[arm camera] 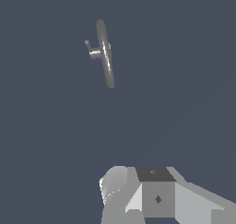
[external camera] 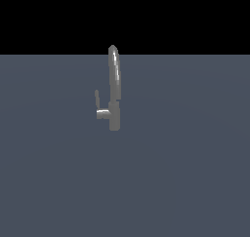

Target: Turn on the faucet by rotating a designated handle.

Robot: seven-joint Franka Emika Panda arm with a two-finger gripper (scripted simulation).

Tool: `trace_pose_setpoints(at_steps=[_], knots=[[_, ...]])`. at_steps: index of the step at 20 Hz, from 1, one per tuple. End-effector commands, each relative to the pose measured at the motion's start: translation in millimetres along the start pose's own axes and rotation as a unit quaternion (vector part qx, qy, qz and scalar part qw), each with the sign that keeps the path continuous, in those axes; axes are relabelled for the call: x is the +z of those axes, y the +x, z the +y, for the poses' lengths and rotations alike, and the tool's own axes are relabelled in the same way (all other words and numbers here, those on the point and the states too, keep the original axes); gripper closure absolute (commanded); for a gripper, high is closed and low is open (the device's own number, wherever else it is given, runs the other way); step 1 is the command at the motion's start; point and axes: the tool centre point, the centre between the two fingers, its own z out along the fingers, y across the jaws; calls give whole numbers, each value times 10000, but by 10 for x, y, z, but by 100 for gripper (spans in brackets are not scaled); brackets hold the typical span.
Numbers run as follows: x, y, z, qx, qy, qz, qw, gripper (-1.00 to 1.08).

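Faucet: you see the faucet (external camera: pixel 114 92) standing upright on the grey surface (external camera: pixel 185 172) in the exterior view, a little above the picture's middle, its tall arched spout (external camera: pixel 114 70) rising at 12 o'clock from the cylindrical body.
Side stub: a short stub (external camera: pixel 103 114) leaves the body toward 9 o'clock in the exterior view, low on the body.
Handle: the handle (external camera: pixel 97 99) is the small thin lever at the stub's outer end; it points up, toward 12 o'clock, beside the spout but apart from it.
Handle in the wrist view: you see the same faucet (arm camera: pixel 105 55) from above, lying long and narrow, with the handle (arm camera: pixel 87 45) on its stub to one side.
Tool: only part of the arm's pale grey end housing (arm camera: pixel 156 195) shows in the wrist view; the tool's fingers are out of sight there, and the arm does not appear in the exterior view, so you cannot tell whether the tool is open or closed.
Faucet relative to tool: in the wrist view the faucet sits at about 11 o'clock from the housing, well apart from it, with bare surface (arm camera: pixel 55 149) between them. Nothing touches the handle.
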Motion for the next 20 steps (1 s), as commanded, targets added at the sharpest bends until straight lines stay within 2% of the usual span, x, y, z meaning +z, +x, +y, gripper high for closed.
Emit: trace_pose_setpoints(at_steps=[1, 11, 15, 20], knots=[[0, 0, 0, 0, 0, 0, 10000, 108], [-145, 35, 130, -7, 87, 234, 9997, 108], [-146, 33, 118, 8, 81, 235, 9997, 108], [-236, 29, 75, 148, 67, 377, 9992, 108]])
